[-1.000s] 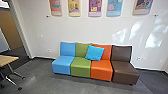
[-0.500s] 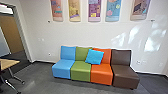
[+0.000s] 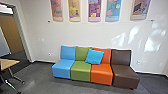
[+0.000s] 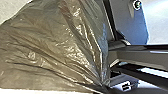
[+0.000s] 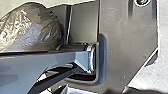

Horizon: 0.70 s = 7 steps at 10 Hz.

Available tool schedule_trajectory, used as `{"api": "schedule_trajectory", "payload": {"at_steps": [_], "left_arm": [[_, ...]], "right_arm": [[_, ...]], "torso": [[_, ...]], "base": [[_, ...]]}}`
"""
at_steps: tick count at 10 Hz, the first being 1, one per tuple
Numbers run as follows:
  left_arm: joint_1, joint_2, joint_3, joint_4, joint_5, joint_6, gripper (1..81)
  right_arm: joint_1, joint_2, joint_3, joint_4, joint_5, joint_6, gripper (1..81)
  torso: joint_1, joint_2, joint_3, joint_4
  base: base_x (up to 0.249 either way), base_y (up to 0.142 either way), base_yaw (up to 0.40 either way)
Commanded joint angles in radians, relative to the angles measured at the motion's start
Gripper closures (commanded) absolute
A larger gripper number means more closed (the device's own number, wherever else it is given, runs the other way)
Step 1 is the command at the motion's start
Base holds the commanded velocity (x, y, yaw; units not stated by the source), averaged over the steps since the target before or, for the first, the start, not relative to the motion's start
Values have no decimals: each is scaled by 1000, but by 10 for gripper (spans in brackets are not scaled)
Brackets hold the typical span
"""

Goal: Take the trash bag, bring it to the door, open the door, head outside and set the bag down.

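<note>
Readable text: none | wall posters (image 3: 94,11): small marks, perhaps lettering, words not legible

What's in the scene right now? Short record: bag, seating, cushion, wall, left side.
bag: trash bag, brownish, shiny, creased; close up in both wrist views
seating: blue seat, green seat, orange seat, brown seat, left to right in head view
cushion: bright blue cushion, tilted, in front of green and orange backrests
wall: white wall, five posters, light patches
left side: wooden-topped table, door frame
</note>
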<state>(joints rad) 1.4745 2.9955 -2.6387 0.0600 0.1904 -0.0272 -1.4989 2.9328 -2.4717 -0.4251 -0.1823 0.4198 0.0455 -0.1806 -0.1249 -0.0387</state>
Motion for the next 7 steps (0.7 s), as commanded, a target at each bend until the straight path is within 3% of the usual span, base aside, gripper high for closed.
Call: {"api": "schedule_trajectory", "payload": {"at_steps": [1,7], "left_arm": [[-53,5,-23,1,63,0,811],[-49,-1,-38,3,64,1,811]], "right_arm": [[33,30,-53,-27,-52,-4,10],[16,31,-151,-21,-52,-1,10]], "torso": [[0,0,0,0],[0,0,0,0]], "base": [[0,0,0],[0,0,0]]}}
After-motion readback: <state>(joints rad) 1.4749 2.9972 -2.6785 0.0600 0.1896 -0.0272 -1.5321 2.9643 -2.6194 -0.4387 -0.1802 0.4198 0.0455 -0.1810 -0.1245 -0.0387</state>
